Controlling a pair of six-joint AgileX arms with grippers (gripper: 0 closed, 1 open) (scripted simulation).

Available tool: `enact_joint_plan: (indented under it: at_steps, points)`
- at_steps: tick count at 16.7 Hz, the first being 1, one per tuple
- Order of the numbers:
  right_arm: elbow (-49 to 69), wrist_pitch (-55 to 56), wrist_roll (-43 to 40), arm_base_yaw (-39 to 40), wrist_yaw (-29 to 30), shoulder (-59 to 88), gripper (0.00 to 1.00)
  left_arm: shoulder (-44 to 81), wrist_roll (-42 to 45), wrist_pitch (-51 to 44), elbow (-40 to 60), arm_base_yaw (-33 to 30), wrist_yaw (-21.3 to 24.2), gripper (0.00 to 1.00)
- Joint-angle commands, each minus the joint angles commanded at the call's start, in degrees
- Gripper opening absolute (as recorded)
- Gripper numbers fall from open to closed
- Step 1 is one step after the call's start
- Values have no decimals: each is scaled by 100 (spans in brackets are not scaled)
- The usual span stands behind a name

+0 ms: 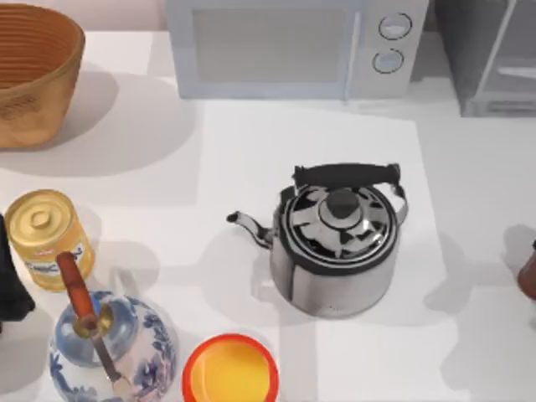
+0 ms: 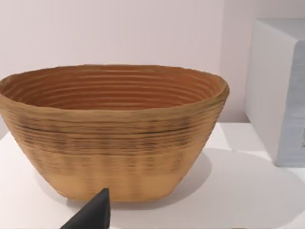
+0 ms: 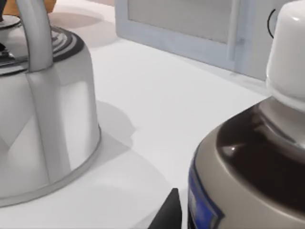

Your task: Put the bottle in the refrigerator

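Note:
The bottle (image 1: 529,276) is a dark reddish-brown sliver at the table's right edge in the top view. Up close in the right wrist view, the bottle (image 3: 252,162) has a white cap, a dark brown shoulder and a pale label with a blue patch. One dark fingertip (image 3: 167,213) of my right gripper sits low beside it. The refrigerator (image 1: 490,59), a grey box with a pale framed door, stands at the back right corner. One dark fingertip (image 2: 93,213) of my left gripper points at a woven basket (image 2: 114,129).
A steel kettle (image 1: 335,239) with a black handle stands mid-table, between the bottle and the left side. A white microwave (image 1: 293,46) is at the back. The basket (image 1: 33,71), a yellow can (image 1: 46,239), a blue-and-white vessel (image 1: 109,343), an orange bowl (image 1: 230,368) and a black shape (image 1: 10,280) occupy the left.

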Motion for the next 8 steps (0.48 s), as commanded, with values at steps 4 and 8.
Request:
enact_joint_plan:
  at_steps: [4, 8]
  points:
    - [0, 0, 0, 0, 0, 0, 1, 0, 0, 0, 0, 0, 0, 100]
    - [64, -176, -69, -9, -42, -89, 1, 0, 0, 0, 0, 0, 0, 100]
